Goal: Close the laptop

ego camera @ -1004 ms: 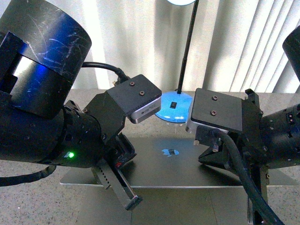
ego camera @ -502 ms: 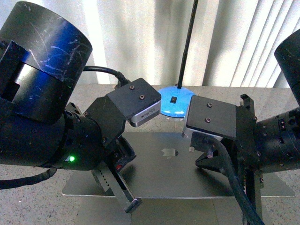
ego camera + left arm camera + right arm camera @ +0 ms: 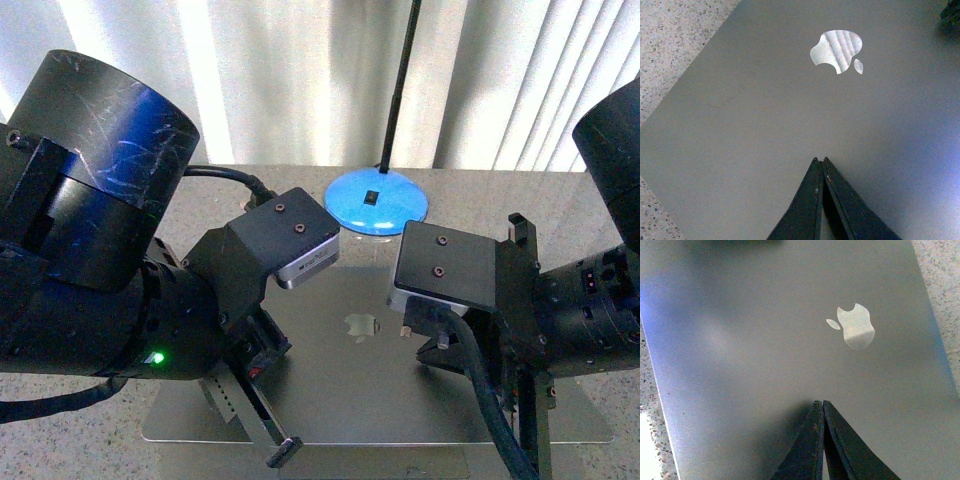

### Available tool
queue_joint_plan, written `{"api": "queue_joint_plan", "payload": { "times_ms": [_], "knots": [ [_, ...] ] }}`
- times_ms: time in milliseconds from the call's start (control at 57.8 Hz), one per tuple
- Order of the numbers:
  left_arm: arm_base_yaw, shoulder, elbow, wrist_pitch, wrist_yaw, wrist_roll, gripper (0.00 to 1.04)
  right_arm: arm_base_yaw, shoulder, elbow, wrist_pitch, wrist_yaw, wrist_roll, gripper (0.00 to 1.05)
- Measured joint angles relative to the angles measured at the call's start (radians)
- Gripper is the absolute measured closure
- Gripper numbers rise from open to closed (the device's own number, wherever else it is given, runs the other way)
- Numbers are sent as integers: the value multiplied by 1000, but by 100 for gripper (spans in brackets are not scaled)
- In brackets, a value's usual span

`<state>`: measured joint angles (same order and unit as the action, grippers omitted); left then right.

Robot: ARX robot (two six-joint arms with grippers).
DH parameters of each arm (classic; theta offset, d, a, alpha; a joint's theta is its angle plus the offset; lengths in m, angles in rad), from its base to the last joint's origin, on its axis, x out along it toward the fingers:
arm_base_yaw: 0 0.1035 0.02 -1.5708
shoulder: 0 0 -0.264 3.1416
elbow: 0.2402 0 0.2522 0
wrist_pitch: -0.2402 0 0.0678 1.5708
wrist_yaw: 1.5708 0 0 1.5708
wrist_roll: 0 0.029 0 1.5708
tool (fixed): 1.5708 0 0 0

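A silver-grey laptop (image 3: pixel 400 390) lies on a speckled table (image 3: pixel 670 30), lid up and still partly open. The left gripper (image 3: pixel 820 163) and right gripper (image 3: pixel 819 403) sit either side of the lid's apple logo (image 3: pixel 362 326), each with fingers pressed together, likely for pushing the lid down. Whether the tips touch the lid cannot be told.

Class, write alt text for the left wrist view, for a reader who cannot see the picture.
A silver-grey laptop lid fills most of the view, with its shiny apple logo facing the camera. The left gripper, shut with its dark fingers pressed together, reaches in over the lid. A speckled stone tabletop shows along one side.
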<state>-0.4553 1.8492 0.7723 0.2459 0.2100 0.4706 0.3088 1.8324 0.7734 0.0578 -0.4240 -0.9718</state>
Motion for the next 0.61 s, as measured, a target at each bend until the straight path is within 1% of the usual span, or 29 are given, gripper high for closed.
{"api": "queue_joint_plan", "payload": {
  "times_ms": [606],
  "knots": [
    [49,102,-46,115,46,-39,101,-9,76,-41,61,2,26,102]
  ]
}}
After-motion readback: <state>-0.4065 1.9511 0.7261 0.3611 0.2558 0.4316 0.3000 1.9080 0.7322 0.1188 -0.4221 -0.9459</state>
